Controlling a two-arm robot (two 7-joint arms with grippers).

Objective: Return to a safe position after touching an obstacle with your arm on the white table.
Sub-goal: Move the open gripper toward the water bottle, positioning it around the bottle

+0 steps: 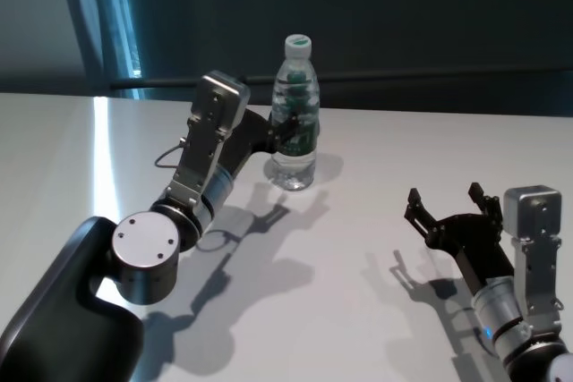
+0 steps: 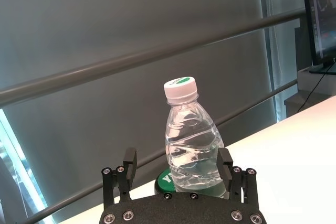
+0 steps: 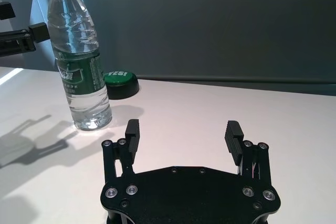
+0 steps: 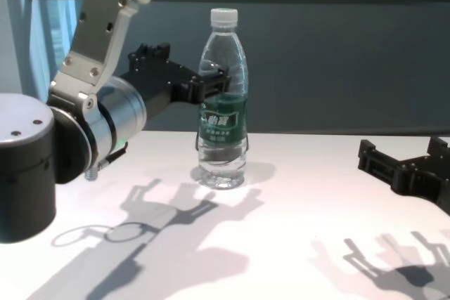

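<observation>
The obstacle, a clear water bottle (image 1: pixel 295 114) with a white cap and a dark green label, stands upright on the white table (image 1: pixel 403 158) at the far middle. My left gripper (image 1: pixel 288 131) is open at label height, with the bottle (image 2: pixel 191 145) just beyond its fingertips (image 2: pixel 226 162). In the chest view one finger (image 4: pixel 214 82) lies against the bottle's side (image 4: pixel 223 103). My right gripper (image 1: pixel 445 207) is open and empty, low over the table at the near right, well apart from the bottle (image 3: pixel 79 66).
A round green disc (image 3: pixel 121 80) with white lettering lies on the table just behind the bottle. A dark wall with a horizontal rail (image 2: pixel 157 59) runs behind the table's far edge. Bare tabletop (image 4: pixel 295 194) lies between the two arms.
</observation>
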